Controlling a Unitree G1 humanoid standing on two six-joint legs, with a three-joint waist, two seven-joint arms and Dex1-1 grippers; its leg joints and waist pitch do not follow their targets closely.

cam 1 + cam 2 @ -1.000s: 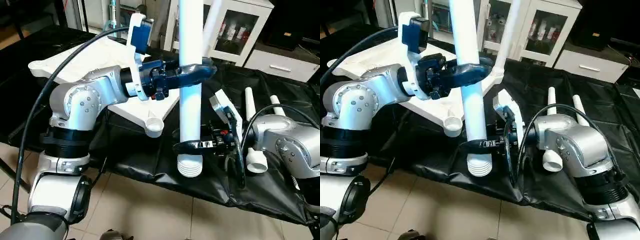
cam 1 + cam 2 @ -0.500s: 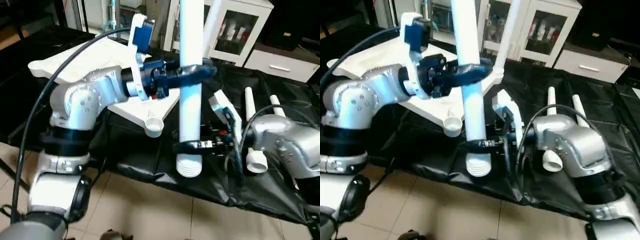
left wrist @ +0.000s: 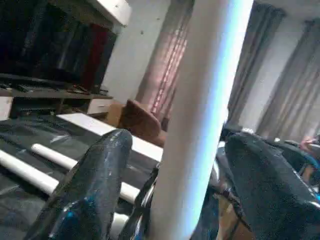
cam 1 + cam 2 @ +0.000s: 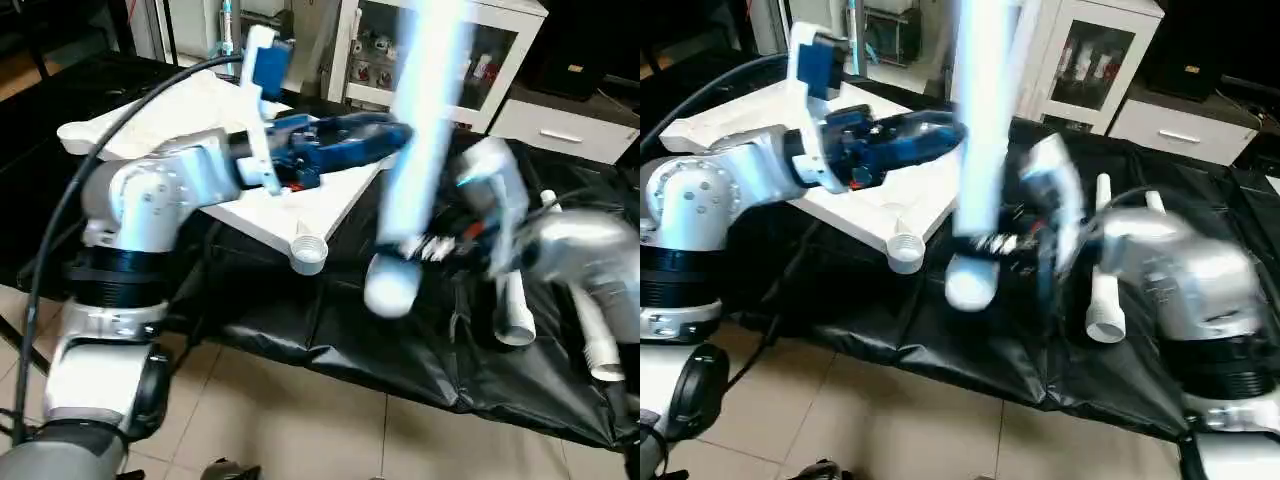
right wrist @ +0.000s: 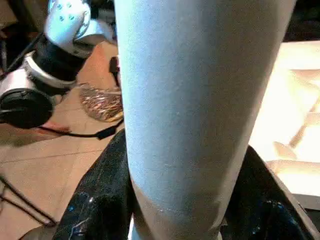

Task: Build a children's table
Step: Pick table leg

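Table leg (image 4: 425, 120) upright, right gripper (image 4: 425, 248) clamped near threaded end. Left gripper (image 4: 375, 135) spread, free of leg. Tabletop (image 4: 190, 130) at ten o'clock, socket (image 4: 308, 255) beside. Step: lifting leg away from left gripper. Next: align, screw in.

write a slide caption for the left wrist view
White table leg stands between the left pincer's spread black fingers, clear of both.

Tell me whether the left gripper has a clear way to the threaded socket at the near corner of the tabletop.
Probably yes. The left gripper stands open above the tabletop, and the socket sits uncovered below it. The leg in the right gripper hangs just beside, not over it.
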